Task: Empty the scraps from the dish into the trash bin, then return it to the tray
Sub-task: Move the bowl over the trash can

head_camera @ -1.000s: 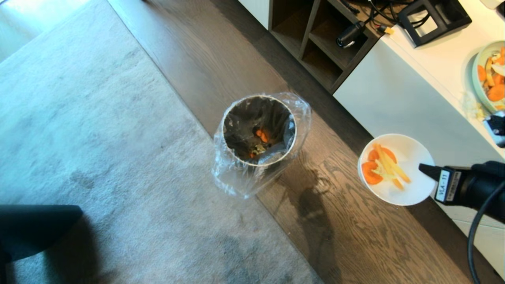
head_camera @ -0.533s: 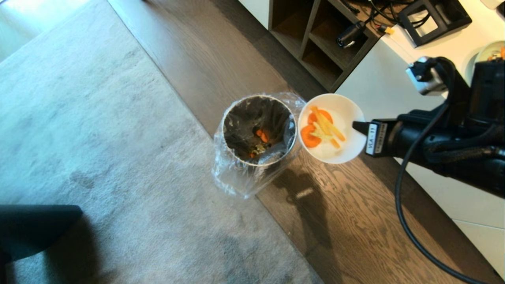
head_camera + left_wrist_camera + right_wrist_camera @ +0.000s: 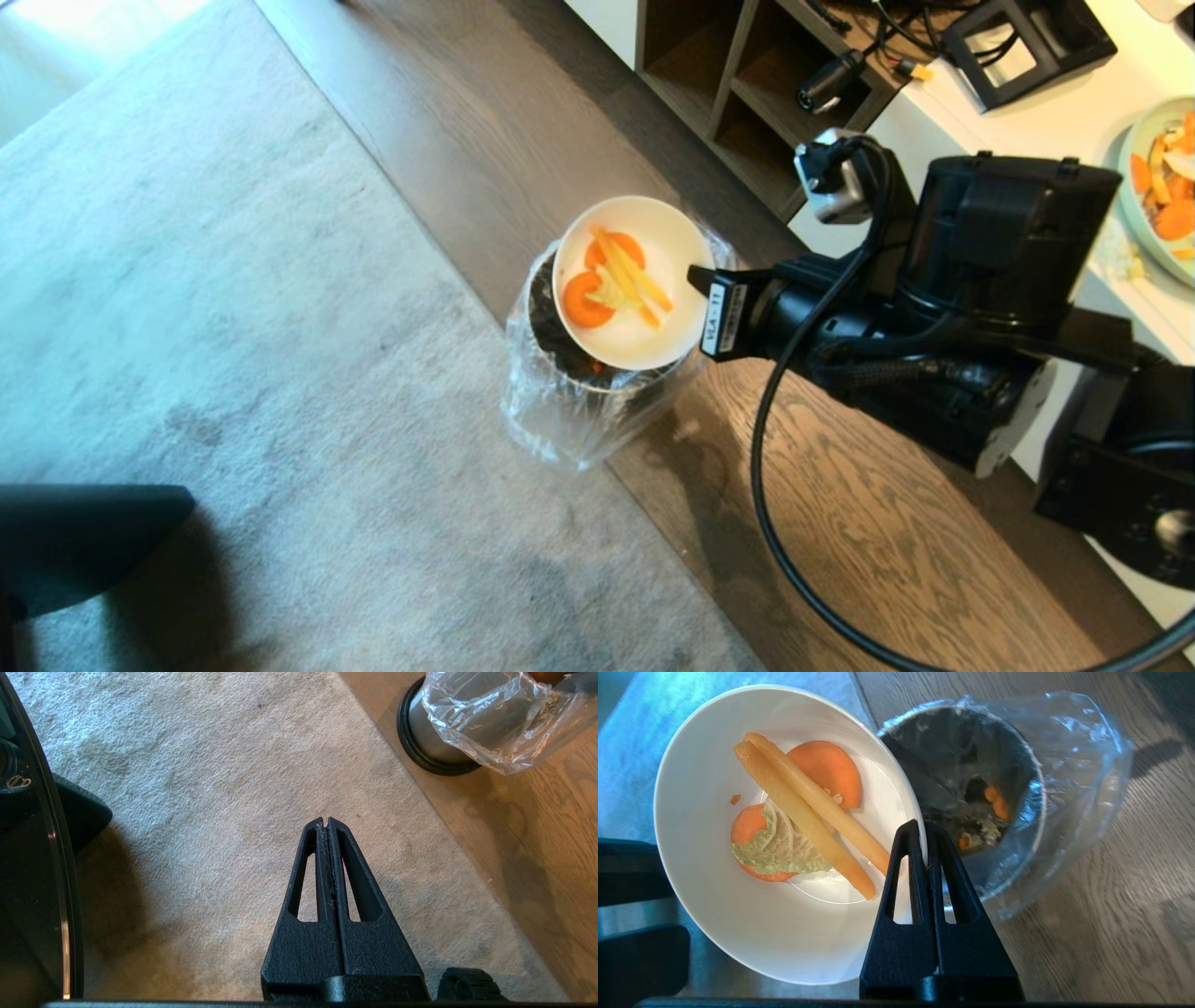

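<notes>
Dish (image 3: 633,280) white, deep, holding orange and pale scraps (image 3: 616,285), rim pinched by closed right tool (image 3: 695,277), above bin (image 3: 597,392).

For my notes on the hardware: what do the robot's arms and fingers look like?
The right arm is bulky matte black, with a loose black cable and a white label printed "VLA-11". Both grippers, right and left, have black, textured, tapered fingers with long slots.
</notes>
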